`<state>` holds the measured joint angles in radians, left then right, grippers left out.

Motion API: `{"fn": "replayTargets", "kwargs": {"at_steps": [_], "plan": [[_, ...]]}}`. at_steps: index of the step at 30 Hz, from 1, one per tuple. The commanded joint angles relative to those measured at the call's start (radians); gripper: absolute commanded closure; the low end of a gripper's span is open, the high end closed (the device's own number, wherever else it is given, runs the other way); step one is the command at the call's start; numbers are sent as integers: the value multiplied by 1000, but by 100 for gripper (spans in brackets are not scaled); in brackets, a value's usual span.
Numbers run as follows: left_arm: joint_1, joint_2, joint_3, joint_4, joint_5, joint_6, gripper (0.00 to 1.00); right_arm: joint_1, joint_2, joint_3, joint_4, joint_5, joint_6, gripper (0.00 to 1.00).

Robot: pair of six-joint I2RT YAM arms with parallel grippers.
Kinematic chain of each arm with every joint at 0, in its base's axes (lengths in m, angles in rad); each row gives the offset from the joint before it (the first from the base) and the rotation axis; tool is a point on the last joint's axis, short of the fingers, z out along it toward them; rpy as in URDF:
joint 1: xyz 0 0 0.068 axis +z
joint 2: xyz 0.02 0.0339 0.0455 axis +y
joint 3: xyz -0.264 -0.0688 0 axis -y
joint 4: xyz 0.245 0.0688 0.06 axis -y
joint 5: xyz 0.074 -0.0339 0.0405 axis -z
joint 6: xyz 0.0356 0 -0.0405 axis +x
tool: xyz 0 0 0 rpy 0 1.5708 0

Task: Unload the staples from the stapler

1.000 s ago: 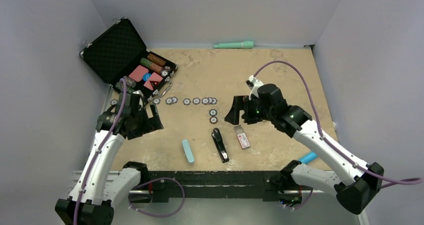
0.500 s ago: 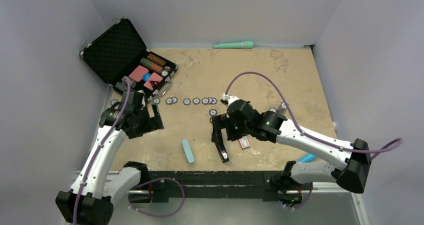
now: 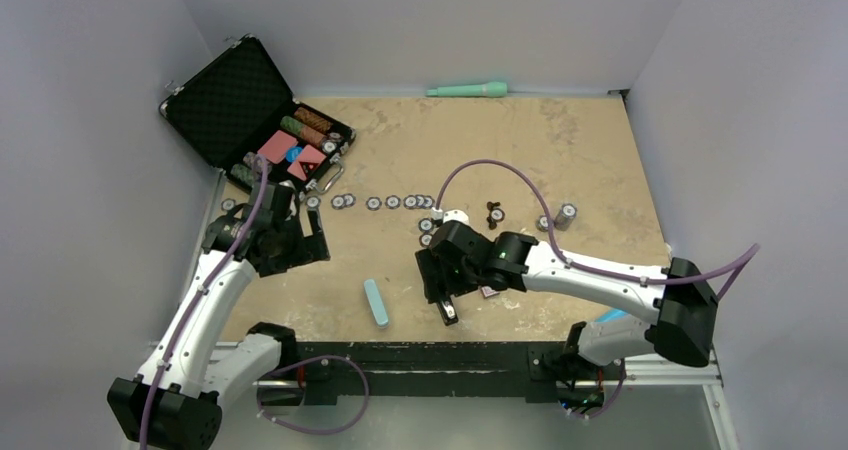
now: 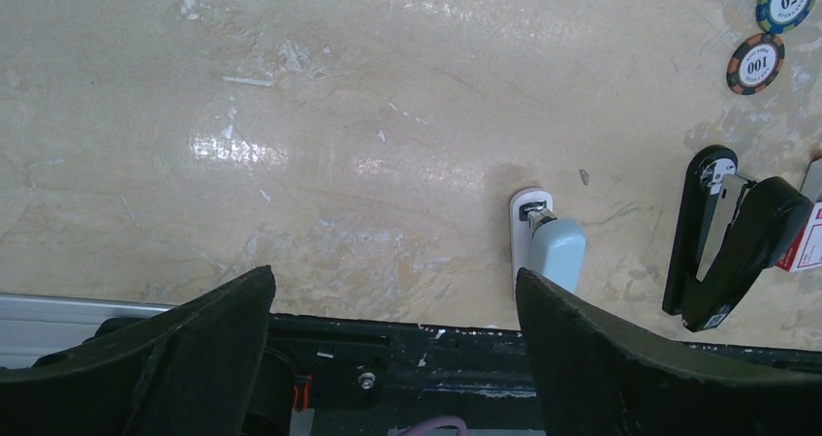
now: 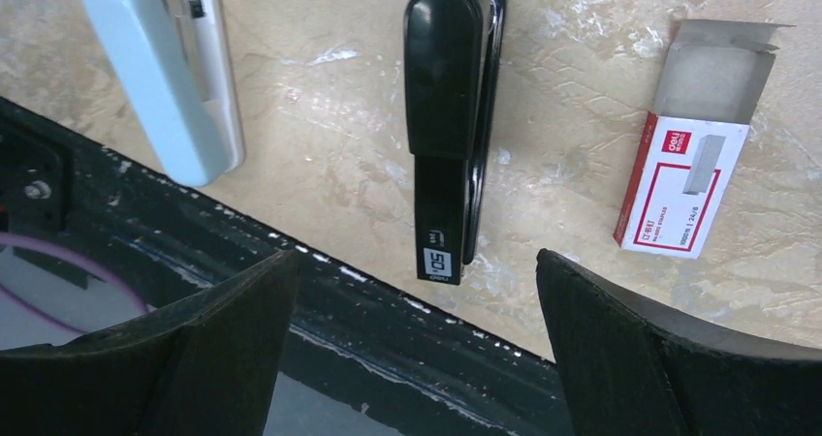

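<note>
The stapler (image 5: 448, 116) was seen lying flat on the table (image 5: 572, 77) near its front edge, directly under the right gripper (image 5: 415, 266), between widely spread fingers, not gripped. The left gripper (image 4: 395, 291) was likewise held spread, well apart from it.

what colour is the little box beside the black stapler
The staple box is red and white, best seen in the right wrist view.

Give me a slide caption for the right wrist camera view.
Open right gripper hovering over the black stapler, which lies between a pale blue stapler and a red-and-white box.
</note>
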<state>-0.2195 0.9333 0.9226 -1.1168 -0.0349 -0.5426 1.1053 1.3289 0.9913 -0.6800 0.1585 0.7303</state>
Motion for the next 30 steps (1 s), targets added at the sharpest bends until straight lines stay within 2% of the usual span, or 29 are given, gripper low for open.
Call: {"fn": "replayTargets", "kwargs": {"at_steps": [1,15,24,27,30], "plan": [[-7,-1,4,8,-19,-20,3,4,34,-39,51,51,20,6],[-7,-28,1,8,-36,-28,8,7,159,-83,117,26,-5,17],[-7,-36,1,5,-45,-31,11,29,231,-65,102,37,-8,30],[-7,-52,-1,4,-57,-37,12,36,251,-57,98,42,-12,38],[-7,-60,-1,4,-62,-39,12,40,262,-46,84,57,-13,57]]}}
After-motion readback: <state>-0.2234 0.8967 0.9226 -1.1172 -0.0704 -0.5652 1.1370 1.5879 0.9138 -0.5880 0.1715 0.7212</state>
